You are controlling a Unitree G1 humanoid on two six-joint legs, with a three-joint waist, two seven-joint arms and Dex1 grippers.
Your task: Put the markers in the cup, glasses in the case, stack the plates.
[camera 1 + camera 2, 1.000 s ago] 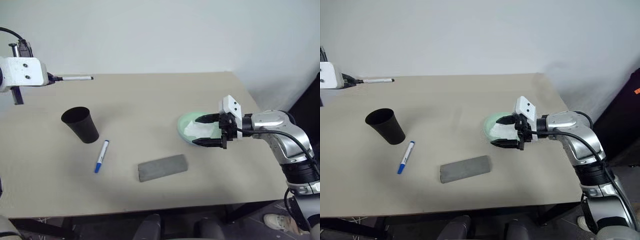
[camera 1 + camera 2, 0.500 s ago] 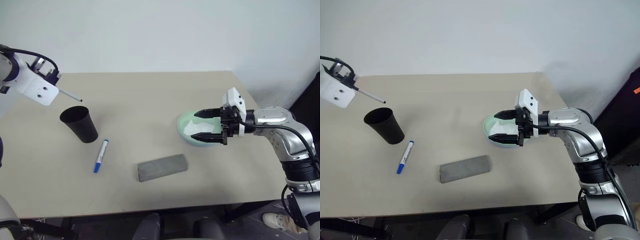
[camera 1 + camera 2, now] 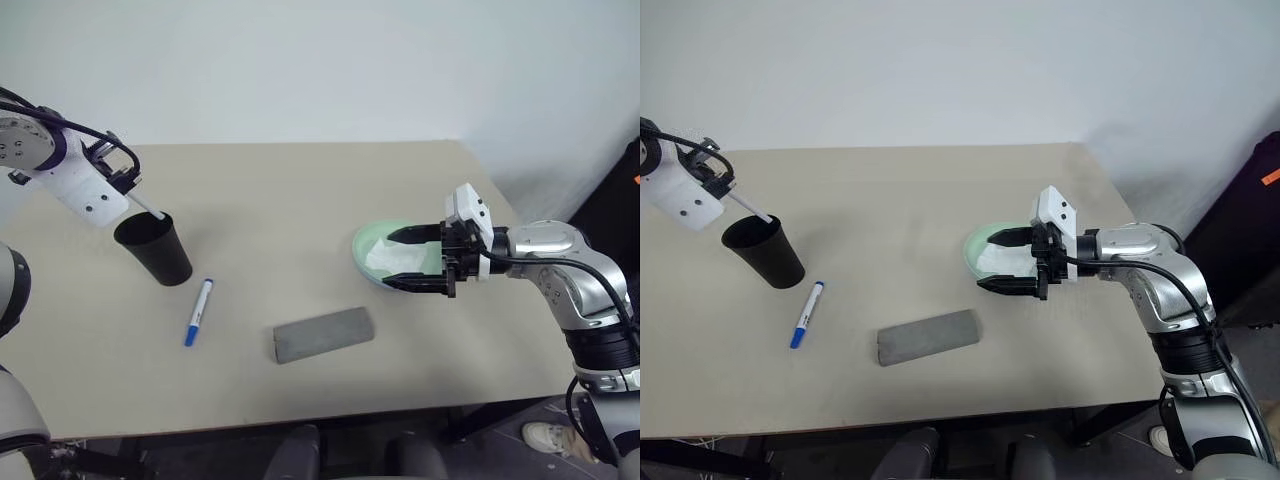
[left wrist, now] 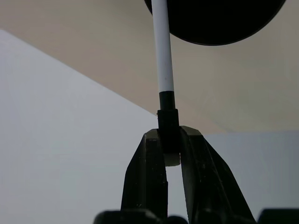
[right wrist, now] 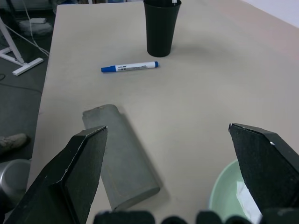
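Your left claw (image 4: 164,154) has swung the black marker (image 4: 162,51) down since the earlier frame; its tip now sits in the cup (image 3: 153,247).
Right claw (image 3: 415,260) gapes wide over the green plate (image 3: 372,247), unmoved; case (image 3: 323,335) and blue marker (image 3: 198,312) lie on the tabletop (image 3: 300,200) between the claws.

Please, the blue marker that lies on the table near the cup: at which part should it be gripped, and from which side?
Probably from above, at mid-barrel. The blue marker lies flat on the table, apart from the cup and the case. Fingers should close across its slim white body, not along it; the ends give less hold.
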